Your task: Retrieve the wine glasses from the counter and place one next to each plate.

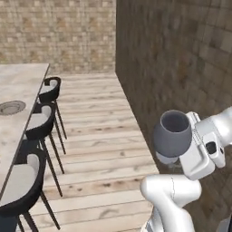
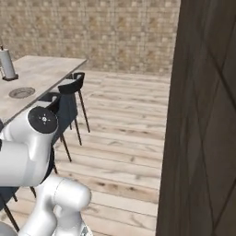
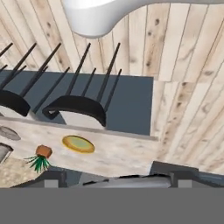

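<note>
The large wine glass (image 1: 172, 132), smoky grey with a wide bowl, stands upright in the air at the lower right, over the wooden floor. My gripper (image 1: 178, 158) is shut on its lower part. In the hand view the glass (image 3: 127, 180) shows as a dark curved band between my fingertips (image 3: 175, 169). The yellow-rimmed plate with a green centre (image 3: 78, 144) lies on the marbled island top (image 3: 127, 153). The plain grey plate (image 1: 11, 107) lies on the island too, also seen from the right base (image 2: 21, 92). The smaller glass and the short counter are out of view.
Black stools with grey seats (image 1: 43, 118) line the island's near side. A dark tiled wall (image 1: 181, 59) runs close on the right. A small potted plant (image 3: 41, 156) stands on the island, and a pale cylinder (image 2: 7, 64) at its far end. Wooden floor (image 1: 99, 136) lies between island and wall.
</note>
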